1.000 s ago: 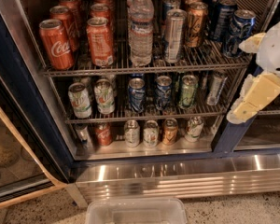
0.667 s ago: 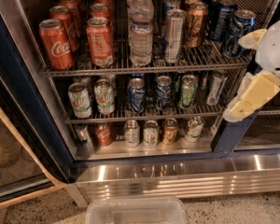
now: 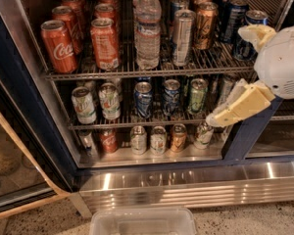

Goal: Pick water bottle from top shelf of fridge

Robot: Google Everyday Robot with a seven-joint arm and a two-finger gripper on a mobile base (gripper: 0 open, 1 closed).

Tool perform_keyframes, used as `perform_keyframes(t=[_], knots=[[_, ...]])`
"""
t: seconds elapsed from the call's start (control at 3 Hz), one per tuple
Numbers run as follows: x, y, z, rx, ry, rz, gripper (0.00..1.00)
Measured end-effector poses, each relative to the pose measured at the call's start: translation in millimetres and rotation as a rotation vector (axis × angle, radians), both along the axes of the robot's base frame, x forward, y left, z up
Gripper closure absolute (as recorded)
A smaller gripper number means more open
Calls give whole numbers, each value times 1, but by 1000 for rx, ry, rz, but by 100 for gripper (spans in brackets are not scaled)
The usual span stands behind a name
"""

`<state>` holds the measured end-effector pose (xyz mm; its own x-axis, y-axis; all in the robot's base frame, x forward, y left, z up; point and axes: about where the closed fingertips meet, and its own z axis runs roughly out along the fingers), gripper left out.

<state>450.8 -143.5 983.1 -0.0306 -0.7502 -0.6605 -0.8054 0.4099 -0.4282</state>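
Two cream fingers [image 3: 237,107] of the gripper [image 3: 227,77] stood spread wide and held nothing, at the right side of the open fridge [image 3: 186,185]. Over the last second the gripper had crept left and a little higher, so that the lower finger's tip lay in front of the right end of the middle rack. That was only a small gain. The water bottle [image 3: 147,28] stood upright and untouched near the front centre of the top shelf [image 3: 88,76], well apart from the gripper and higher than that lower finger. Room looked tight: a tall silver can [image 3: 182,31] stood just beside the bottle on its right, a red cola can [image 3: 105,43] near its left, and more cans behind. The open way in seemed to be from the front, above the shelf's rail.
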Motion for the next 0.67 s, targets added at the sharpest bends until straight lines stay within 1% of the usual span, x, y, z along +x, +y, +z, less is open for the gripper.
perform_keyframes(t=[0.33,0.67], knots=[[9,9,19,65,-64,-6,0],[9,9,19,67,-62,-7,0]])
